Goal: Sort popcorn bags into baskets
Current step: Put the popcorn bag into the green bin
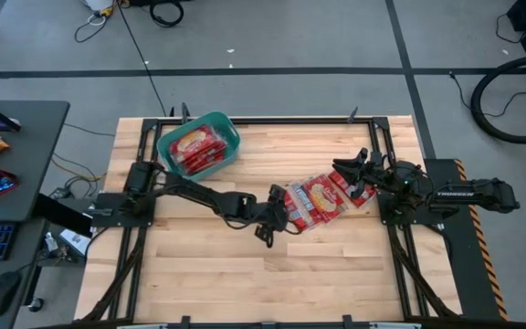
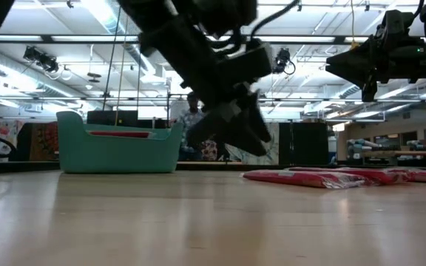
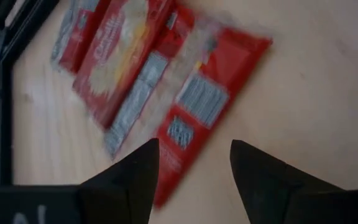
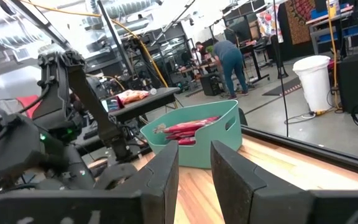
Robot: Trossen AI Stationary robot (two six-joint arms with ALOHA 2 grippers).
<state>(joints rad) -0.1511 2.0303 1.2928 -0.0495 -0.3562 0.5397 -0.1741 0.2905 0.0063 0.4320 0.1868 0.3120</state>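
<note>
Popcorn bags (image 1: 316, 203), flat red packets, are fanned mid-table, well apart from the teal plastic tub (image 1: 199, 143). Left gripper (image 3: 191, 174) is spread over the nearest bag's edge; one bag only should be pinched. Right gripper (image 4: 194, 163) is raised, parted, empty.

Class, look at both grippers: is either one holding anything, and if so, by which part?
Nothing is held. The left gripper is open above the loose popcorn bags; the right gripper is open and empty, raised.
</note>
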